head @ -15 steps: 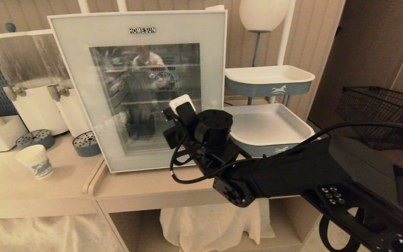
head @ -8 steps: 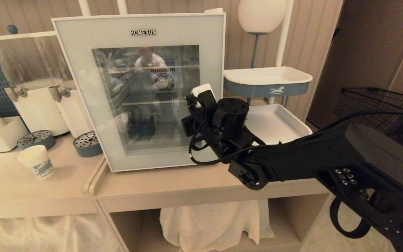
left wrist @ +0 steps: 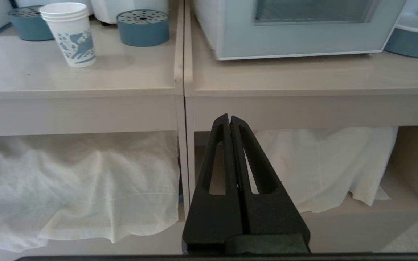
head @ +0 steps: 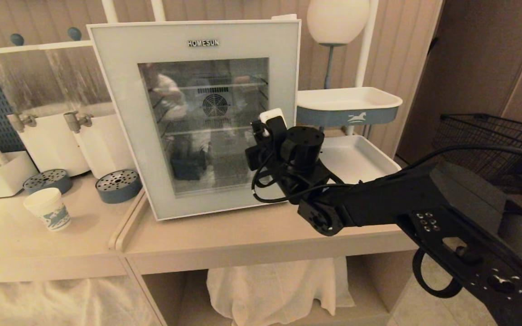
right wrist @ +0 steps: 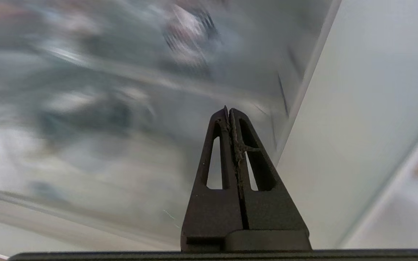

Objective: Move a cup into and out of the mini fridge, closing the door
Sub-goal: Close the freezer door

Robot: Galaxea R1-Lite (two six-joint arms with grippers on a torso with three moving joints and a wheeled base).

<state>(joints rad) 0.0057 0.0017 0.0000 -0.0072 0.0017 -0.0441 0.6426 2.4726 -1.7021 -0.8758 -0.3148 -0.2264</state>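
Wood panelling is backing the table (head: 224,240) where the mini fridge (head: 283,20) is sitting upper centre. We are pressing our right end effector (right wrist: 229,110), pinched shut and empty, against its door (head: 125,90), likely finishing closing; withdrawing comes next.

Door (head: 197,117) swung further toward the mini fridge (head: 283,18) than a second ago, its free edge drawn right and farther back, now near flush; right gripper (right wrist: 229,110), fingers pressed together, carried rightward across the glass to the door's right frame; reflections in the window shifted accordingly.
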